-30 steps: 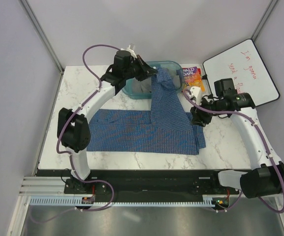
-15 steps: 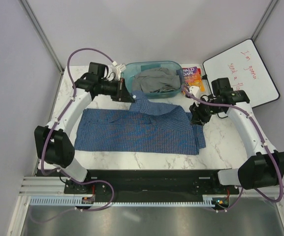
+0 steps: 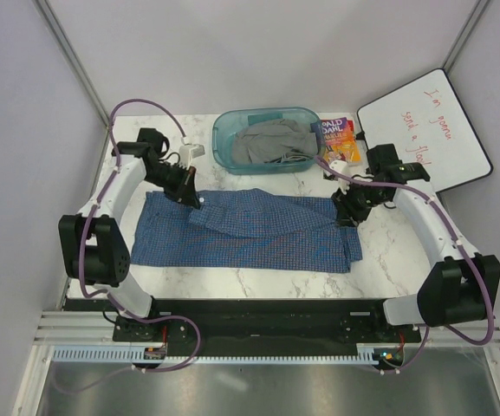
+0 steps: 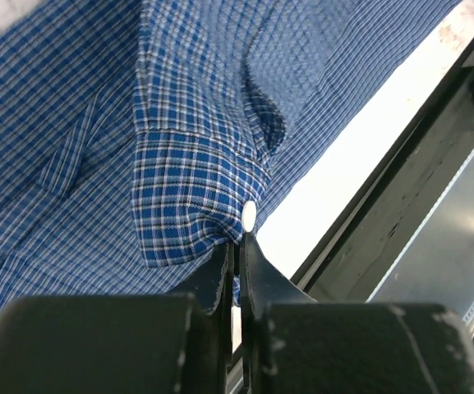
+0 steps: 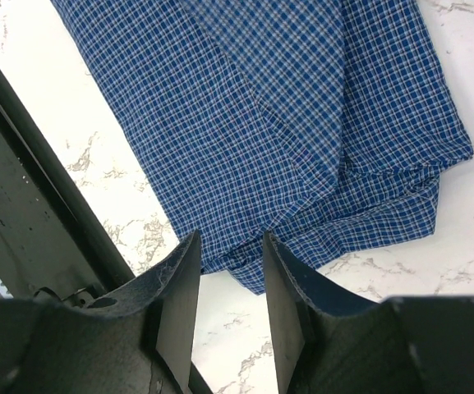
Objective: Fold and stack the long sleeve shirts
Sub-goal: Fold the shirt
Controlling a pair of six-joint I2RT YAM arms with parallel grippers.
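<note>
1. One blue fine-checked shirt (image 3: 258,234) lies flat on the marble table (image 3: 405,251), long axis left to right.
2. Left gripper (image 4: 238,246): closed on the shirt's cuff.
3. Right gripper (image 5: 230,246): jaws apart, empty, over the shirt's right end.

A white marble-patterned table (image 3: 258,282) stands in a booth of plain pale lilac walls (image 3: 258,52), with slim metal posts (image 3: 72,61) at the back corners. A whiteboard (image 3: 431,130) with red handwriting leans at the right. A black rail (image 3: 267,316) runs along the table's near edge, then a white slotted duct (image 3: 232,354) and a grey metal surface (image 3: 267,390). The light is soft and even.
</note>
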